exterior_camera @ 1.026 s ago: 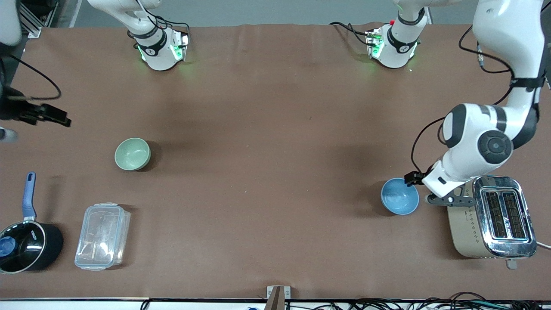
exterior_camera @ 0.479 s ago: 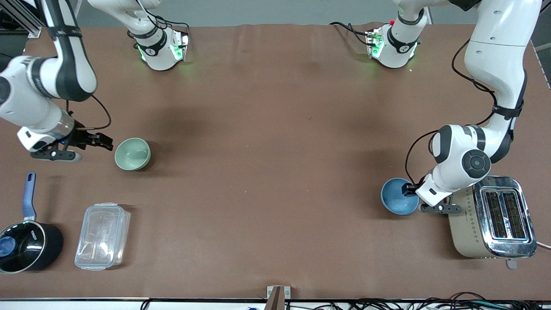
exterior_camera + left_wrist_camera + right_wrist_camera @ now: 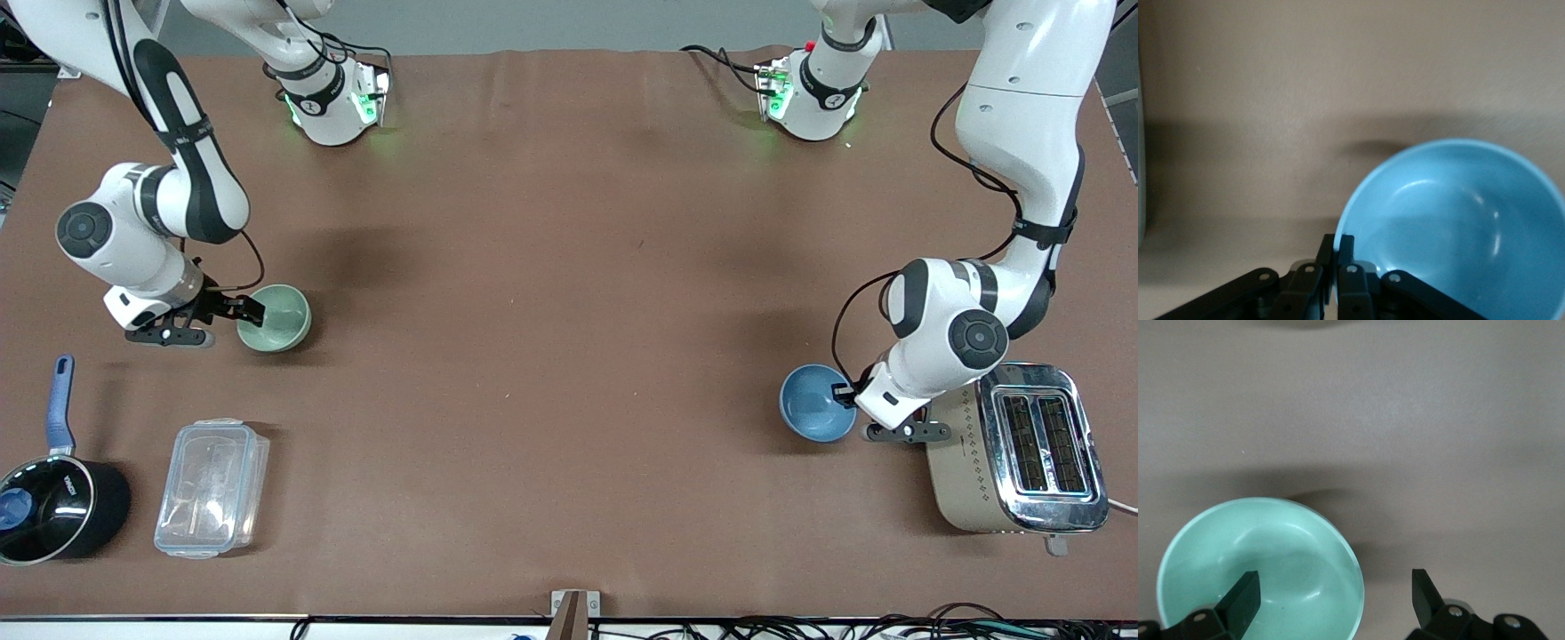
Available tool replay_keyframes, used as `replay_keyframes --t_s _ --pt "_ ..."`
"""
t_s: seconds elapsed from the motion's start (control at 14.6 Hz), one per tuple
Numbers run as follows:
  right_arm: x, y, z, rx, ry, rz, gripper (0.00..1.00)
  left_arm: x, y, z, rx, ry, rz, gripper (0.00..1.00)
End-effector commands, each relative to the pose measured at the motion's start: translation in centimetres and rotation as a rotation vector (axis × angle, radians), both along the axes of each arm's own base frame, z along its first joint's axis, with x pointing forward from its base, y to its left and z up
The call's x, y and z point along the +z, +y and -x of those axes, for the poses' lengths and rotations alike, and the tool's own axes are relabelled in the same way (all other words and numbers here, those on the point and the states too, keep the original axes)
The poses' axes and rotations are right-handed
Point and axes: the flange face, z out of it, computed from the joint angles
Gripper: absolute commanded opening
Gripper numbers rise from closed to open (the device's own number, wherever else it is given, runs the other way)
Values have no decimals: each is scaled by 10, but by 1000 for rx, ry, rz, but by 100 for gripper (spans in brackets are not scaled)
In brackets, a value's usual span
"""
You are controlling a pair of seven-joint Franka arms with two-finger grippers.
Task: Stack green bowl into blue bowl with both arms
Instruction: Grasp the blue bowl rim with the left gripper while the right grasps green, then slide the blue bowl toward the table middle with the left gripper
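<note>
The pale green bowl (image 3: 277, 317) sits on the brown table toward the right arm's end. My right gripper (image 3: 247, 309) is open and straddles its rim. In the right wrist view one finger (image 3: 1243, 595) is inside the green bowl (image 3: 1271, 560) and the other is outside; the right gripper (image 3: 1335, 592) touches nothing. The blue bowl (image 3: 813, 404) is toward the left arm's end, beside the toaster. My left gripper (image 3: 841, 393) is shut on its rim. The left wrist view shows the left gripper (image 3: 1337, 248) pinching the edge of the blue bowl (image 3: 1458, 227).
A steel and beige toaster (image 3: 1013, 449) stands right next to the left arm's wrist. A black saucepan with a blue handle (image 3: 53, 502) and a clear plastic lidded box (image 3: 212, 487) lie nearer to the front camera than the green bowl.
The right arm swung in from the table's edge and brought its open gripper over the green bowl's rim. The left gripper lowered onto the blue bowl's rim, and the bowl shifted slightly toward the table's middle.
</note>
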Motion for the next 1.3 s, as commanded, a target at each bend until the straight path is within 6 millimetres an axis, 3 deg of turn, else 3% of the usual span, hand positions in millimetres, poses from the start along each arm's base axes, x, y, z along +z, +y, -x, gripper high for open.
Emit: replay_keyframes --t_s 0.0,0.27,0.34,0.41,0.48,0.55,0.68,0.82,0.96,1.16,1.23 --pt "-9 -5 3 3 7 1 100 17 -57 11 94 33 29 0" --pt "-26 -8 14 -7 2 3 86 57 -190 41 254 92 89 0" --pt "-27 -8 16 -8 -9 3 78 65 -225 51 281 87 100 0" --pt "-29 -8 17 -8 -7 3 65 72 -258 62 297 85 111 0" --pt "-28 -8 16 -8 -7 3 40 70 -294 79 307 98 115 0" --pt "-28 -8 16 -10 -6 3 25 59 -326 97 309 111 110 0" --pt "-26 -8 14 -15 -9 3 5 44 -386 127 290 132 114 0" --pt "-22 -11 12 -33 -18 1 0 30 -423 139 301 142 122 0" --pt "-6 -9 4 -52 -15 -17 0 21 -445 146 277 122 117 2" --pt "74 -4 -43 -75 88 -76 0 9 -451 150 268 117 115 9" --pt "106 -1 -59 -80 120 -84 0 8 -447 146 274 119 115 18"
